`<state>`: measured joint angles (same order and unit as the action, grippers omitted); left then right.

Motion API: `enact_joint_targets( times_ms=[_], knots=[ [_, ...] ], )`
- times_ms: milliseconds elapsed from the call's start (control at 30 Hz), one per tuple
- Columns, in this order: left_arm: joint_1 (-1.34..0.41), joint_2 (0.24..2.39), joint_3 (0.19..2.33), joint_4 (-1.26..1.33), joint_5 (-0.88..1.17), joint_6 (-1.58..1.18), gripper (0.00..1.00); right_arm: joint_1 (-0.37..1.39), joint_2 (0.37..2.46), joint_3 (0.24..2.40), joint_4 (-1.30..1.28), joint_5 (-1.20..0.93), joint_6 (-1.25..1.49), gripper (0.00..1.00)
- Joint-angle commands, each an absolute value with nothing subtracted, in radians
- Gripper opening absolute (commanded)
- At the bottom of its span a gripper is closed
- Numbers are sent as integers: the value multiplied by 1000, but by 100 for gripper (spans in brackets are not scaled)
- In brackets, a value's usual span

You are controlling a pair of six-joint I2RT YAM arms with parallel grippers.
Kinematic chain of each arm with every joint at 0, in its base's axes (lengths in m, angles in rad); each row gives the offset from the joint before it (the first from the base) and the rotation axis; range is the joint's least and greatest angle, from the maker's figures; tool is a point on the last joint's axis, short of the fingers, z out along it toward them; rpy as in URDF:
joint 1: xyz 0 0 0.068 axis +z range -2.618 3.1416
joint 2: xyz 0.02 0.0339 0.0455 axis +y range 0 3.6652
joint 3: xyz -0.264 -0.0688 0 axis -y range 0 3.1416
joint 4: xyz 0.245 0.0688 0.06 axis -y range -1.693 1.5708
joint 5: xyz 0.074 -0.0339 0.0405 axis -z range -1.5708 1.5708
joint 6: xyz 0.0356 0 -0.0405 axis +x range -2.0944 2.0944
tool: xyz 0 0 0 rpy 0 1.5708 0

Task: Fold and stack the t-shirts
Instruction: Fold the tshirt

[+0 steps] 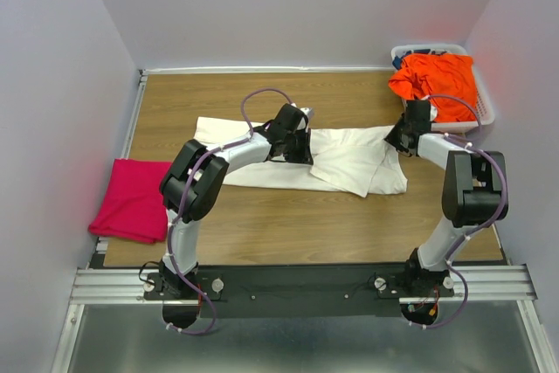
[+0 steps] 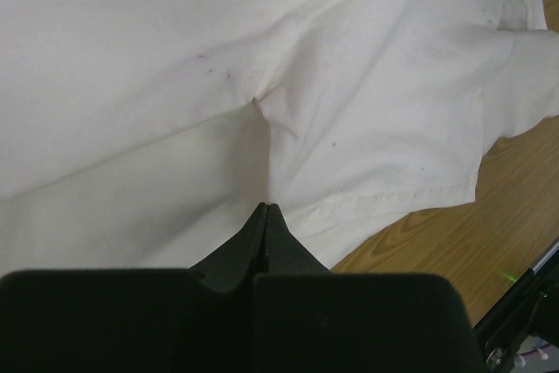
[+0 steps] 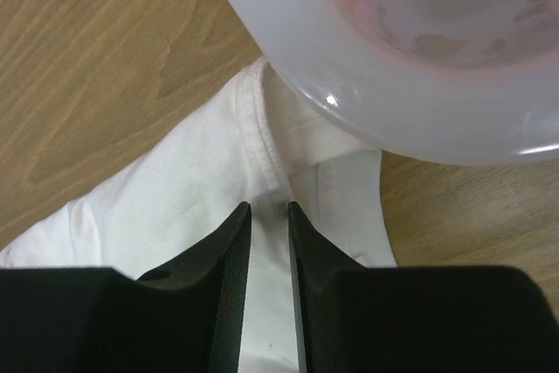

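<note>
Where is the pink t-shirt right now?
Top view: the pink t-shirt lies at the table's left edge, beside the left arm, apart from the white t-shirt.

No writing anywhere here, folks: no labels, brands, numbers or signs can be read in any view.

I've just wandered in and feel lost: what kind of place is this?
Probably a robot test booth, not a home: two robot arms bolted to a metal rail, a wooden table boxed in by plain walls, and a cream-white t-shirt spread out beside a laundry basket.
</note>
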<state>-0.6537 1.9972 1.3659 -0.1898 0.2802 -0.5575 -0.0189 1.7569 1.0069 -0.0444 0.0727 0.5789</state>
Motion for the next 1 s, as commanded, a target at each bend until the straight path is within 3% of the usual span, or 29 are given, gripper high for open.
enact_joint_targets(
  times_ms=[0, 367, 967],
  knots=[
    [-649, 2006, 1390, -213, 285, -540, 0, -20, 1789, 1032, -9, 58, 575, 29],
    [-649, 2002, 1388, -215, 281, -538, 0, -20, 1786, 1089, -9, 72, 574, 0],
    [-647, 2016, 1390, -215, 282, -538, 0, -41, 1845, 1189, -87, 170, 526, 0]
  ],
)
